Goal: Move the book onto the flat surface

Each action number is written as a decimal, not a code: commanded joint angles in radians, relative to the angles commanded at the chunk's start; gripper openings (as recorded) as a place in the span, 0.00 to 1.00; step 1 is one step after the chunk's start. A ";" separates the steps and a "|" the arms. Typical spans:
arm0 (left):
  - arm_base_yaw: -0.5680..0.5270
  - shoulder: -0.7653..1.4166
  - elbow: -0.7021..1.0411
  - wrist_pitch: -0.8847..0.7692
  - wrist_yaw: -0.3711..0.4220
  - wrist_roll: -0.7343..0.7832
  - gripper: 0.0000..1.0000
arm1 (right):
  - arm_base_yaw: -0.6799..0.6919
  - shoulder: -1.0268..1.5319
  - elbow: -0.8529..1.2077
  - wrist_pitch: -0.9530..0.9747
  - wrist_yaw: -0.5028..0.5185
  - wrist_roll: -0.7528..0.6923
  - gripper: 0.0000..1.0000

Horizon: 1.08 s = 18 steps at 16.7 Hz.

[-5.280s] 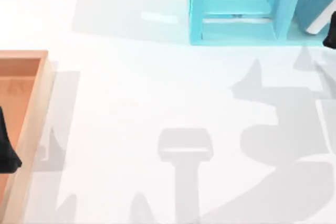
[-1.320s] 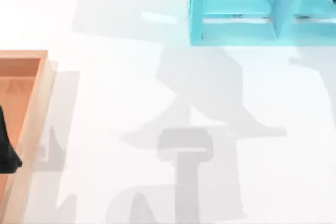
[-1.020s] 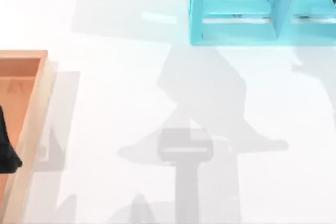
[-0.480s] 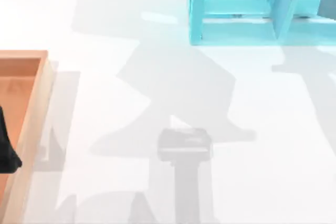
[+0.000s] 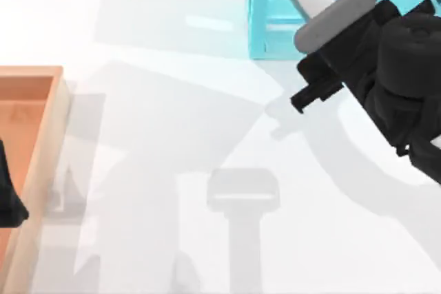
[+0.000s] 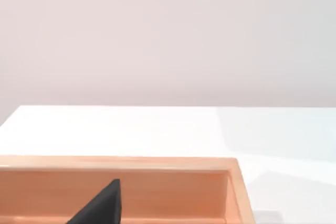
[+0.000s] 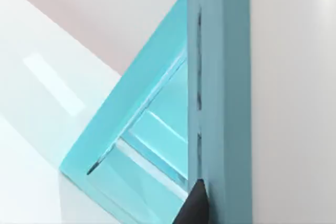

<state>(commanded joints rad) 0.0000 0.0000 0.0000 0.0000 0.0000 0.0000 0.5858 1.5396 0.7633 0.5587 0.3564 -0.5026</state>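
The white table (image 5: 172,135) lies bare beneath the right gripper (image 7: 195,205), whose fingers clamp the teal book (image 7: 223,77) aloft just before the cyan shelf (image 5: 275,25), so lowering and release remain, I judge.

Surface (image 5: 172,122): white, smooth, slight sheen with soft reflections. Tray (image 5: 41,142): orange-brown wood, matt. Shelf unit (image 5: 275,25): cyan, smooth, glossy paint. My right arm (image 5: 386,74): matt black casing, one grey smooth cylindrical part.
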 joint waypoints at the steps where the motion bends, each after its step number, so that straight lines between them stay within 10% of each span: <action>1: 0.000 0.000 0.000 0.000 0.000 0.000 1.00 | 0.065 0.038 -0.001 0.019 0.050 -0.114 0.00; 8: 0.000 0.000 0.000 0.000 0.000 0.000 1.00 | 0.390 0.245 -0.007 0.132 0.329 -0.656 0.00; 18: 0.000 0.000 0.000 0.000 0.000 0.000 1.00 | 0.450 0.293 -0.013 0.160 0.396 -0.736 0.00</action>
<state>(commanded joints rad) 0.0000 0.0000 0.0000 0.0000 0.0000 0.0000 1.0361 1.8330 0.7507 0.7188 0.7519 -1.2386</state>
